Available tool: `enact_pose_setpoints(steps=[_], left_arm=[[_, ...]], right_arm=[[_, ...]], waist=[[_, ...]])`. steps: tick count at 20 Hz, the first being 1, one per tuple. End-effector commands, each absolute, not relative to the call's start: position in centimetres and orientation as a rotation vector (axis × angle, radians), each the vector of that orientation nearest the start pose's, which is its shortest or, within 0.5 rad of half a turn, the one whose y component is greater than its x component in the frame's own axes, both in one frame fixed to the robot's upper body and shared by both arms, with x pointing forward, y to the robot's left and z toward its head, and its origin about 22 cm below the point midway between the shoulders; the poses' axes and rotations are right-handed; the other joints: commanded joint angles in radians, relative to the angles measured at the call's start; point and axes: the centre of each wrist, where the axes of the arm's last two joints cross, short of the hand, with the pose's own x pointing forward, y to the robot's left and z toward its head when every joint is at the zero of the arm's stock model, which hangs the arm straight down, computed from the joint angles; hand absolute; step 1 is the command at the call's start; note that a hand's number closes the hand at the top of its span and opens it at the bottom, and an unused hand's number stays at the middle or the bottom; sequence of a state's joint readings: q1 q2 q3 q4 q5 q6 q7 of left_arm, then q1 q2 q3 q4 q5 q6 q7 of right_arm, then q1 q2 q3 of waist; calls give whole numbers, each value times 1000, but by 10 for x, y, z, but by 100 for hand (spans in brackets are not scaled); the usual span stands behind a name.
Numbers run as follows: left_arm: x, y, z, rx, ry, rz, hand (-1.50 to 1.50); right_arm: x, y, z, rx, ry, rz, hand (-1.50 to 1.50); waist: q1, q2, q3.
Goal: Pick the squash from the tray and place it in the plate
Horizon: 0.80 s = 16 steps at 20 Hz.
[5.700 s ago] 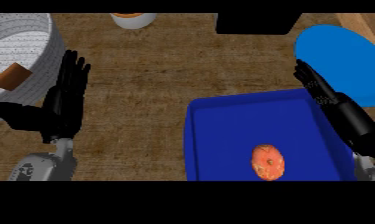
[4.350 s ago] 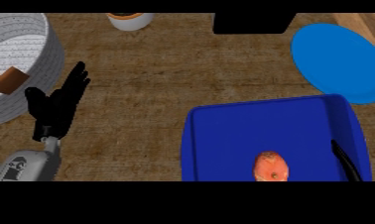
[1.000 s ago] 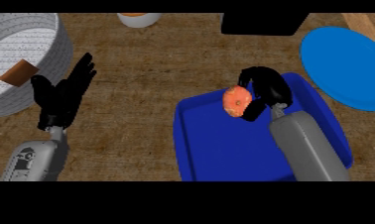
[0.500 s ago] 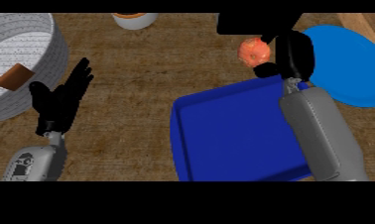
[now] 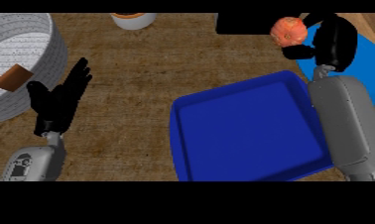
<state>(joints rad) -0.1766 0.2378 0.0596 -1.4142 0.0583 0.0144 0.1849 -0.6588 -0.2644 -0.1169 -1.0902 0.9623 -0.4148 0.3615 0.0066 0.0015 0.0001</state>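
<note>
My left hand (image 5: 55, 103) and right hand (image 5: 335, 44) are black, my left forearm (image 5: 34, 164) and right forearm (image 5: 348, 119) smooth rounded grey, the left bearing a dark mark.

- Squash (image 5: 288, 30): mottled orange.
- Tray (image 5: 249, 129): deep blue; plate (image 5: 364, 52) a lighter blue.
- Counter (image 5: 154, 74): brown, wood-grained.
- Left hand (image 5: 58, 101) and right hand (image 5: 336, 39): black, on grey forearms (image 5: 344, 119).
- Basket (image 5: 29, 32) at left: speckled grey.

I see a brown counter (image 5: 147, 74). On it sit a blue tray (image 5: 249, 134) at 4 o'clock, a blue plate (image 5: 364, 54) at 2, a grey basket (image 5: 33, 34) at 9 and a white cup (image 5: 133, 20) at 12.
</note>
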Motion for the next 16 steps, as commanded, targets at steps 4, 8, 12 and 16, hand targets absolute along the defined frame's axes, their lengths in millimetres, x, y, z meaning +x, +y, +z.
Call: enact_pose_setpoints(steps=[4, 8, 12, 16], left_arm=[[283, 279, 8, 154, -1394, -78, 0], [289, 286, 0, 167, -1402, -87, 0], [285, 278, 14, 140, -1425, -102, 0], [291, 274, 26, 130, -1431, -109, 0]], right_arm=[[389, -346, 104, -1340, -1374, 231, 150], [388, -371, 78, -1339, -1333, 195, 150], [382, -413, 75, -1373, -1233, 302, 150], [373, -433, 65, -1233, -1182, 347, 150]], waist=[[0, 2, 0], [2, 6, 0], [18, 9, 1], [26, 13, 3]])
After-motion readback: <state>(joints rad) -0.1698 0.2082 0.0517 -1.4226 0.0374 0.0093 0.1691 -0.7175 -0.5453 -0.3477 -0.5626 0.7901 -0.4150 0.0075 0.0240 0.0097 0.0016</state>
